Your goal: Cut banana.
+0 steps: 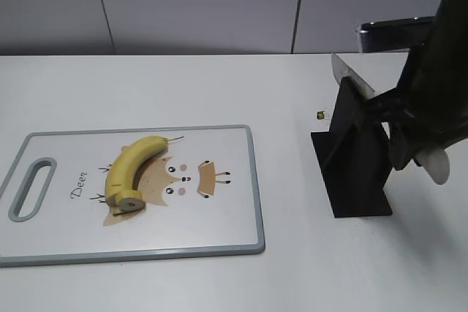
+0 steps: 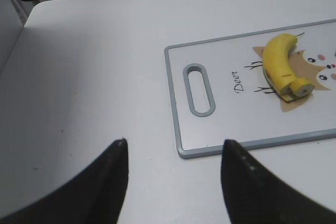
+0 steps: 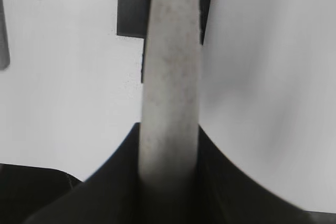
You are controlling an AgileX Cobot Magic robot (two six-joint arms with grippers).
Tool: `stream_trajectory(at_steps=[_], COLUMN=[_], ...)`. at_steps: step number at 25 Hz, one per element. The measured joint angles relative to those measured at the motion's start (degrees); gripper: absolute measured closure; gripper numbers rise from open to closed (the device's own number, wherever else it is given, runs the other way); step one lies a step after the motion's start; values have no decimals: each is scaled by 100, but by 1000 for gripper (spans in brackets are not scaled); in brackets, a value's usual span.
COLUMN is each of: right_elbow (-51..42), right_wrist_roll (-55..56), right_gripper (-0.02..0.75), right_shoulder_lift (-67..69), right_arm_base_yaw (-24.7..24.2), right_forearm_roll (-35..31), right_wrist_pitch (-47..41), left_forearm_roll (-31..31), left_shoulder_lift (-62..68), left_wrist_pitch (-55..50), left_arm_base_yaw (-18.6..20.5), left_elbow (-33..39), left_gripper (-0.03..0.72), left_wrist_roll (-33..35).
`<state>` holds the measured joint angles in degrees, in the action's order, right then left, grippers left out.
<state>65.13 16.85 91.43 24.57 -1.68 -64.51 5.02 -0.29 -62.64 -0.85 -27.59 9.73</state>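
Observation:
The yellow banana (image 1: 134,169) lies on the white cutting board (image 1: 234,217), its cut grey face toward the front and its stem toward the back. It also shows in the left wrist view (image 2: 280,60). A knife with a pale handle (image 3: 172,72) rests in a black stand (image 1: 354,166), its blade (image 1: 345,76) pointing up and back. My right gripper (image 3: 170,142) is shut on the knife handle at the stand. My left gripper (image 2: 175,142) is open and empty above bare table, just off the board's handle-end corner (image 2: 181,150). It is out of the exterior view.
The board has a grey rim and a slot handle (image 1: 31,188) at its left end, and a deer drawing under the banana. A tiny dark-yellow bit (image 1: 321,115) lies on the table behind the stand. A grey wall runs along the back.

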Motion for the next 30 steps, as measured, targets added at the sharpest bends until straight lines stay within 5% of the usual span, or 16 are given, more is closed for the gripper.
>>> stream_trajectory(at_steps=[30], right_elbow=[88], right_wrist_roll=[-388], right_gripper=[576], right_shoulder_lift=[-1632], right_arm_base_yaw=[2], right_forearm_roll=[36], right_wrist_pitch=[-251], left_forearm_roll=[0], left_shoulder_lift=[0], left_wrist_pitch=[0], left_arm_base_yaw=[0], left_elbow=[0], left_gripper=[137], left_wrist_roll=[-1])
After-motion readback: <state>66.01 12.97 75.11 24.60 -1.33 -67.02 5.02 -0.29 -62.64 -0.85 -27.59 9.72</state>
